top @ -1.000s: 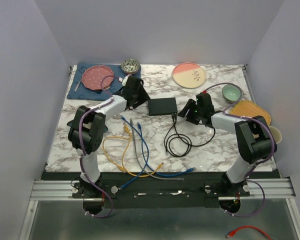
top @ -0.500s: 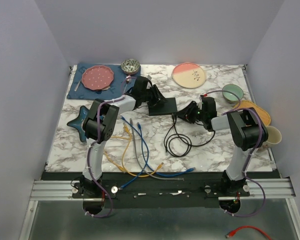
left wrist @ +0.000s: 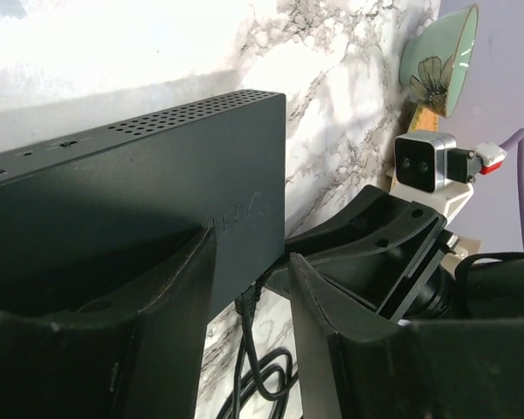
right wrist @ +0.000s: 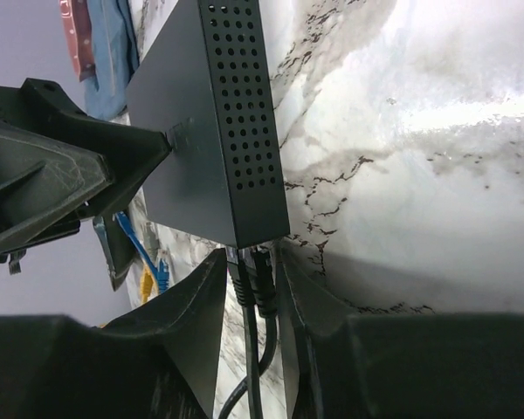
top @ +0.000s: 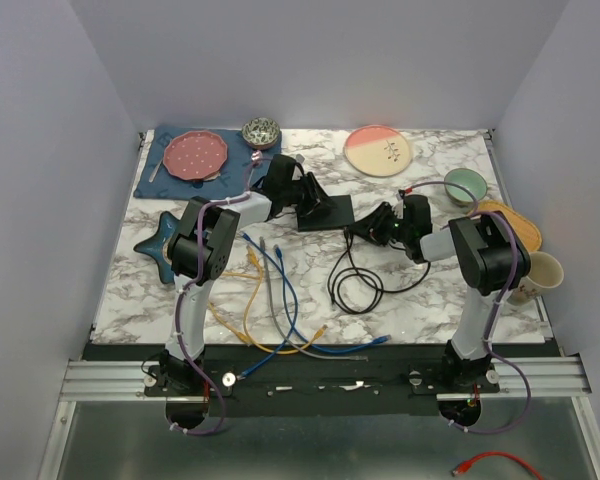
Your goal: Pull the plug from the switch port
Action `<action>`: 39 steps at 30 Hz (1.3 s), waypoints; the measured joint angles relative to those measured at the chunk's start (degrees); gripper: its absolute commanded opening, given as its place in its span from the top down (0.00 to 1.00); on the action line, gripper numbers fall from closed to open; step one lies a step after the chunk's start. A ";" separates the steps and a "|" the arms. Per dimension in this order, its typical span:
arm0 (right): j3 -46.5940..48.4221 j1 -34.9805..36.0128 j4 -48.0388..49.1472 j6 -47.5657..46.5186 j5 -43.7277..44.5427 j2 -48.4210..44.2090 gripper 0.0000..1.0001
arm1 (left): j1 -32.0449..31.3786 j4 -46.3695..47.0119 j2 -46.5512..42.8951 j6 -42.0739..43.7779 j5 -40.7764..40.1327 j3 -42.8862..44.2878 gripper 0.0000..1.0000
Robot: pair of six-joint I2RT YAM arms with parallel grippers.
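The matte-black switch (top: 327, 211) lies mid-table, its perforated side (right wrist: 244, 113) facing the right wrist camera. My left gripper (top: 310, 198) is shut on the switch (left wrist: 113, 192) across its thickness; its jaws pinch the corner (left wrist: 251, 253). Two black plugs (right wrist: 255, 278) sit side by side in ports at the switch's end, still seated. My right gripper (right wrist: 250, 253) is closing on the plugs, one finger at each side. In the top view it (top: 368, 226) sits just right of the switch. The black cable (top: 358, 285) loops toward the near edge.
Blue, yellow and grey loose cables (top: 270, 300) sprawl at front left. A blue star dish (top: 158, 248) lies left. A pink plate (top: 197, 154) on a blue cloth, a patterned bowl (top: 262, 130) and a peach plate (top: 378, 149) line the back. A green bowl (top: 464, 184), an orange mat (top: 502, 220) and a cup (top: 543, 270) stand right.
The left arm swung right onto the switch and its jaws closed on it. The right gripper slid left to the plugs and is closing round them. The switch has stayed put.
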 measured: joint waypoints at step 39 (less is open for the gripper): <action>-0.81 0.37 -2.47 -0.74 0.24 -1.16 0.99 | -2.73 15.69 -2.80 -8.68 2.03 -13.49 0.52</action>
